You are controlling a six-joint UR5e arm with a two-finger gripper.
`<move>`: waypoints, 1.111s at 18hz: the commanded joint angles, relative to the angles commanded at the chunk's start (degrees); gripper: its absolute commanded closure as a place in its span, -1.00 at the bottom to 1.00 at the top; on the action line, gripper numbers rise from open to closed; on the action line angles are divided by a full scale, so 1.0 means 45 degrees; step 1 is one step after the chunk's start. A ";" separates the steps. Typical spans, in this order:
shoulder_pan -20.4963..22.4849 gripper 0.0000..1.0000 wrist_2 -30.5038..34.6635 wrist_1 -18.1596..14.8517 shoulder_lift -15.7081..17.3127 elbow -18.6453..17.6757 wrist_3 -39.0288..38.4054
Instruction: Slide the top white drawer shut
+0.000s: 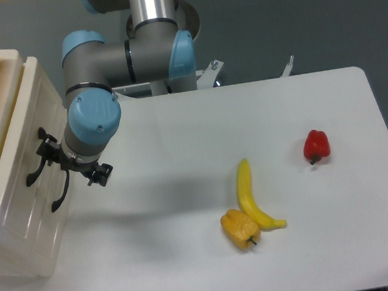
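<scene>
Nearest, table front: a yellow pepper (240,229) is seen touching a banana (252,196).
Right side: a red pepper (316,145) lies apart; bare table (181,153) is left between.
Top white drawer (18,162): at the left edge, front faced right, handle (36,163) run near-to-far.
Gripper (64,166): pressed against the drawer front; fingers wide open.
</scene>
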 joint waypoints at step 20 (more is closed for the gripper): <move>0.0292 -1.00 0.0778 0.0058 0.0137 0.0019 0.0039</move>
